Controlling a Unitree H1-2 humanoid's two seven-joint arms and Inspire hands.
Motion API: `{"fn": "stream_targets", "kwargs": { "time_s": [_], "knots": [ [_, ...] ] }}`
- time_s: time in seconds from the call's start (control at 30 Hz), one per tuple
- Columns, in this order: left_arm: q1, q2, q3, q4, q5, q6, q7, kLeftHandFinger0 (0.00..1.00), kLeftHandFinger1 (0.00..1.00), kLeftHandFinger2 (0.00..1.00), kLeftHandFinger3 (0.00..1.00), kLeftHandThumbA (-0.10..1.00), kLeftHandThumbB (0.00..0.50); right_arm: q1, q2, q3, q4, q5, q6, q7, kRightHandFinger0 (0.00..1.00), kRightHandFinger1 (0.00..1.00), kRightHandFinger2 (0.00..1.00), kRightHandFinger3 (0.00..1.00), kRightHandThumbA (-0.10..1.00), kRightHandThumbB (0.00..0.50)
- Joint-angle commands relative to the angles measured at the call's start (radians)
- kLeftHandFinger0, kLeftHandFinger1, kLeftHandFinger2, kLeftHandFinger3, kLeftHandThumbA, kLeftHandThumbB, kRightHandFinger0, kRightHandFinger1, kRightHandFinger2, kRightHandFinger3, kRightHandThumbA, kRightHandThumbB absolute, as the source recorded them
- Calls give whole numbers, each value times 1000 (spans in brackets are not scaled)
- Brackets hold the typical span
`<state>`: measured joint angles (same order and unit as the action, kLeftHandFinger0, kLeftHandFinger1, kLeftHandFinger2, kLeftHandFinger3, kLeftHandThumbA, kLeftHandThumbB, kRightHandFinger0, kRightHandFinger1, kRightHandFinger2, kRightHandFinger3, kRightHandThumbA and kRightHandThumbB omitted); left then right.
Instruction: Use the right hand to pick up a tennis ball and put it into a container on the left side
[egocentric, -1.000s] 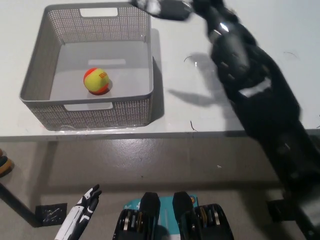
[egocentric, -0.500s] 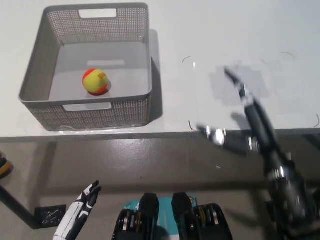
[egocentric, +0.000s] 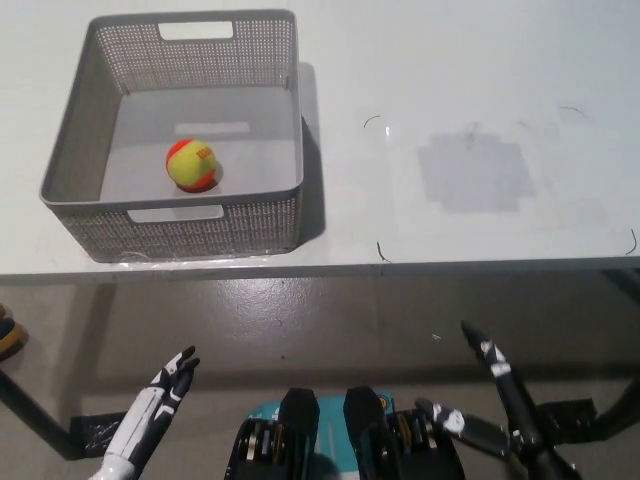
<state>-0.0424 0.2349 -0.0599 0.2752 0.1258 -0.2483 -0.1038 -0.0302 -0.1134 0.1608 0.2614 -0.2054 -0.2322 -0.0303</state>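
Observation:
A yellow and orange tennis ball (egocentric: 193, 165) lies inside the grey mesh basket (egocentric: 75, 215) on the left part of the white table. My black right hand (egocentric: 492, 400) hangs low at the bottom right, below the table's front edge, open with its fingers spread and nothing in it. My white left hand (egocentric: 160, 400) rests at the bottom left, also under the table edge, with its fingers straight and apart. Neither hand is near the ball.
The white table (egocentric: 460, 110) carries a grey square patch (egocentric: 472, 172) to the right of the basket. A dark object (egocentric: 8, 335) shows at the left picture edge on the grey floor (egocentric: 300, 310).
My right arm has swung back from above the table's far side, down past the front edge, to the bottom right. The ball and the basket have stayed put.

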Motion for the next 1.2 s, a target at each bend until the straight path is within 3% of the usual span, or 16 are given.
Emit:
{"fn": "stream_targets", "kwargs": {
  "time_s": [0.0, 0.1, 0.27, 0.47, 0.53, 0.67, 0.87, 1.17],
  "knots": [
    [-40, 35, 20, -10, -28, -33, -18, 1000, 1000, 1000, 1000, 1000, 353, -23, 12, -48, 75, 148, -238, -7, 1000, 1000, 1000, 1000, 1000, 326],
    [-41, 32, 31, -24, -47, -9, -19, 1000, 1000, 1000, 1000, 1000, 356, -35, 11, -51, 93, 156, -238, 7, 1000, 1000, 1000, 1000, 1000, 304],
    [-12, 32, 47, -54, -28, -10, 5, 1000, 1000, 1000, 1000, 1000, 323, -23, 15, -56, 100, 191, -238, 60, 1000, 1000, 1000, 1000, 1000, 323],
    [-3, 29, 64, -56, -32, 5, 2, 1000, 1000, 1000, 1000, 1000, 340, -26, 15, -62, 131, 184, -238, 56, 1000, 1000, 1000, 1000, 1000, 301],
    [-3, 24, 65, -50, -32, 1, 0, 1000, 1000, 1000, 1000, 1000, 328, -29, 16, -64, 134, 180, -238, 47, 1000, 1000, 1000, 1000, 1000, 320],
    [-5, 18, 62, -38, -30, -8, 1, 1000, 1000, 1000, 1000, 1000, 313, -36, 12, -66, 145, 185, -238, 57, 1000, 1000, 1000, 1000, 1000, 295],
    [17, 15, 66, -45, -31, -4, 6, 1000, 1000, 1000, 1000, 1000, 308, -34, 12, -59, 151, 181, -238, 62, 1000, 1000, 1000, 1000, 1000, 305],
    [49, 11, 66, -56, -38, -10, 4, 1000, 1000, 1000, 1000, 985, 286, -26, 9, -58, 158, 211, -238, 112, 1000, 1000, 1000, 1000, 985, 265]
  ]
}}
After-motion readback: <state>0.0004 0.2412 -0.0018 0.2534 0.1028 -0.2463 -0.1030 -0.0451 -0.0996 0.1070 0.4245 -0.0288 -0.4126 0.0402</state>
